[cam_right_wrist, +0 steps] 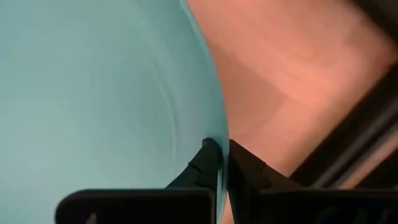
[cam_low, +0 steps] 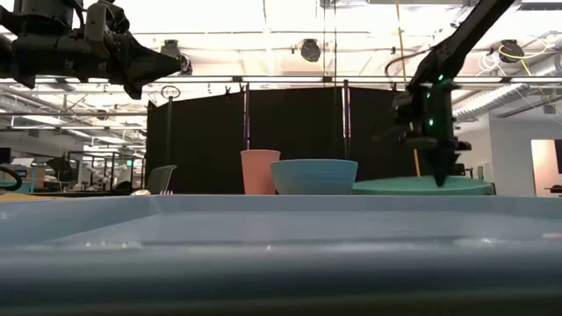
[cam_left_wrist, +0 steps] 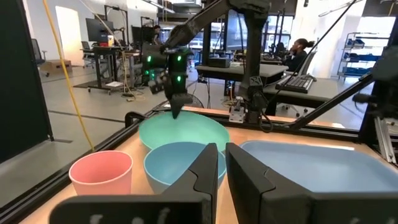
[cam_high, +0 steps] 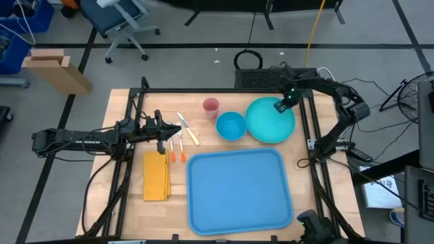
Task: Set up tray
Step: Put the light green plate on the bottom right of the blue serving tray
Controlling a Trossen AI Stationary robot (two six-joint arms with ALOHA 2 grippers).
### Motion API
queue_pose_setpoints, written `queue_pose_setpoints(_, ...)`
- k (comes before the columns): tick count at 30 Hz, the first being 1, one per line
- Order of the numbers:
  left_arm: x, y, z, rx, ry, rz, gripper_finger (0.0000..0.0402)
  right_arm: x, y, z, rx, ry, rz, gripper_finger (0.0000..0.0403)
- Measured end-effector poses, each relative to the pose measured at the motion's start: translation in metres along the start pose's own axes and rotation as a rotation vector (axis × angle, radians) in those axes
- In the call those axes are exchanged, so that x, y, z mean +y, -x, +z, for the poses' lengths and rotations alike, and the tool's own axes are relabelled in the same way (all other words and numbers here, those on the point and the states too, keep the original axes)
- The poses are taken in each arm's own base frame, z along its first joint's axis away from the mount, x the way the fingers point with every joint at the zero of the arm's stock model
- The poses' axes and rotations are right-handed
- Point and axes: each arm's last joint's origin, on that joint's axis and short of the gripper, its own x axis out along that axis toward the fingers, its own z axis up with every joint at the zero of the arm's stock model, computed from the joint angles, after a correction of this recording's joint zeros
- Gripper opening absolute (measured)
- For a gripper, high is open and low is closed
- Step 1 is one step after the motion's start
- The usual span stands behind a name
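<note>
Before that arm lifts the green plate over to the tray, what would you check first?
1. Right gripper closed on the plate rim: ok, fingers pinch the edge.
2. Tray free to receive it: ok, nothing lies in it.
3. Bowl clear of the plate: cannot tell, they sit very close.
4. Left gripper out of the path: ok, it hovers over the cutlery, shut and holding nothing.
5. Cup upright: ok.
</note>
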Motion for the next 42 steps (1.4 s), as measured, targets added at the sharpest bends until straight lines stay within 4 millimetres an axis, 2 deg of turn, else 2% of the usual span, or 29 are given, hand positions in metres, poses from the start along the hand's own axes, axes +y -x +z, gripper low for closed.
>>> queue_pose_setpoints(3,0.000,0.000,0.000,-0.001,0.006,0.000,0.0037,-0.006,0.021,-0.006,-0.084,-0.035,-0.013,0.0000)
queue_pose_setpoints(7,0.000,0.000,0.000,-0.001,0.010,0.000,0.0037,-0.010,0.048,-0.016,-0.203,-0.069,0.077,0.0001)
queue_pose_setpoints(16,0.000,0.000,0.000,0.000,0.018,-0.002,0.0037,-0.009,0.102,-0.030,-0.516,-0.139,0.150,0.0001)
queue_pose_setpoints(24,0.000,0.000,0.000,0.001,0.028,-0.002,0.0037,-0.006,0.150,-0.047,-0.596,-0.109,0.241,0.0001)
queue_pose_setpoints(28,0.000,0.000,0.000,0.002,0.028,-0.003,0.0037,0.014,0.165,-0.058,-0.528,0.015,0.353,0.0001)
queue_pose_setpoints(36,0.000,0.000,0.000,0.004,0.028,-0.002,0.0037,0.087,0.170,-0.093,-0.301,0.325,0.467,0.0001)
queue_pose_setpoints(39,0.000,0.000,0.000,0.004,0.028,-0.002,0.0037,0.117,0.165,-0.108,-0.262,0.415,0.438,0.0001)
queue_pose_setpoints(42,0.000,0.000,0.000,0.004,0.029,-0.003,0.0037,0.143,0.151,-0.123,-0.237,0.498,0.385,0.0000)
